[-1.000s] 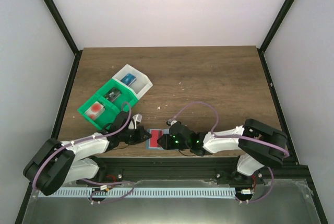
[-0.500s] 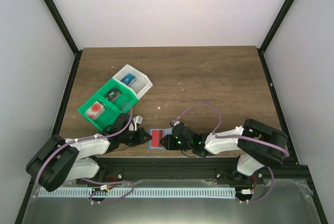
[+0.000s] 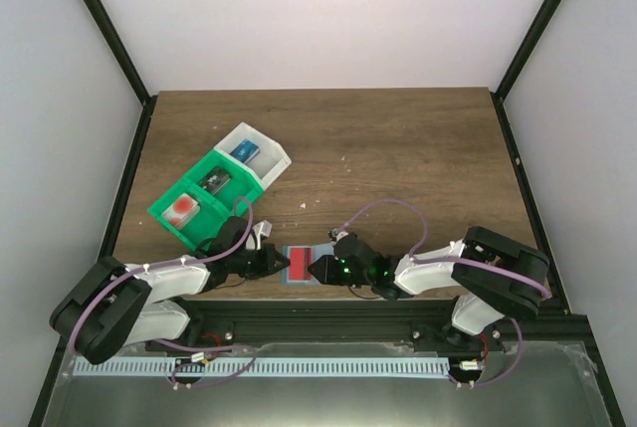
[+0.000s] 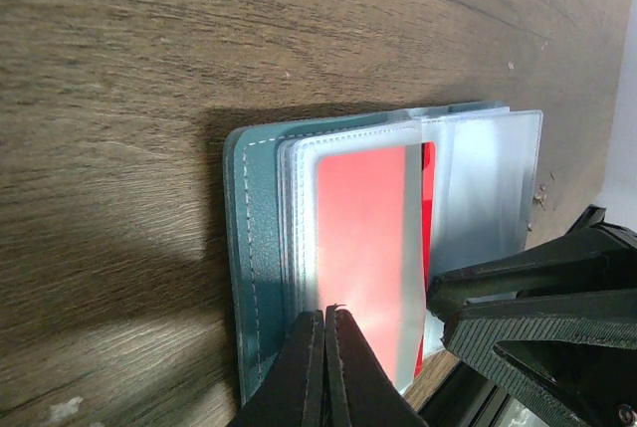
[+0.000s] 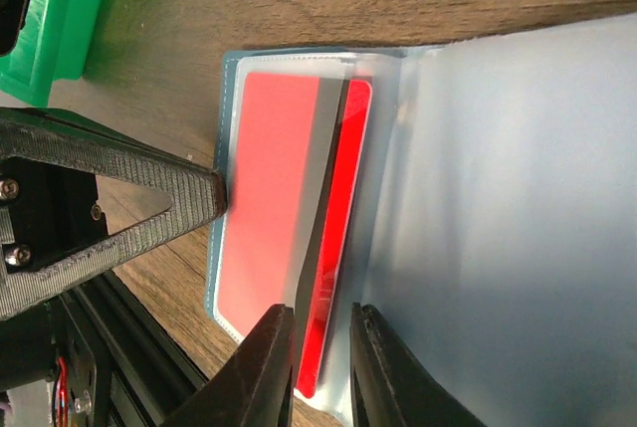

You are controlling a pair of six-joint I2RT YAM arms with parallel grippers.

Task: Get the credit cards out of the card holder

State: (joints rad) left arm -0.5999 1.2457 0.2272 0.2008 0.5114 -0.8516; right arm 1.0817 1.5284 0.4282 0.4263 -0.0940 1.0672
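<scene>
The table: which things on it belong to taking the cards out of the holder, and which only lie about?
Job: card holder; credit cards; left gripper; right gripper.
Lying about: green-and-white tray.

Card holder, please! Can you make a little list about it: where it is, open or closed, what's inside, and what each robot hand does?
place: card holder on the table, near edge
state: open, flat
inside: red credit card poking from a clear sleeve
left gripper: shut, tips on holder's edge
right gripper: slightly open around the card's end
</scene>
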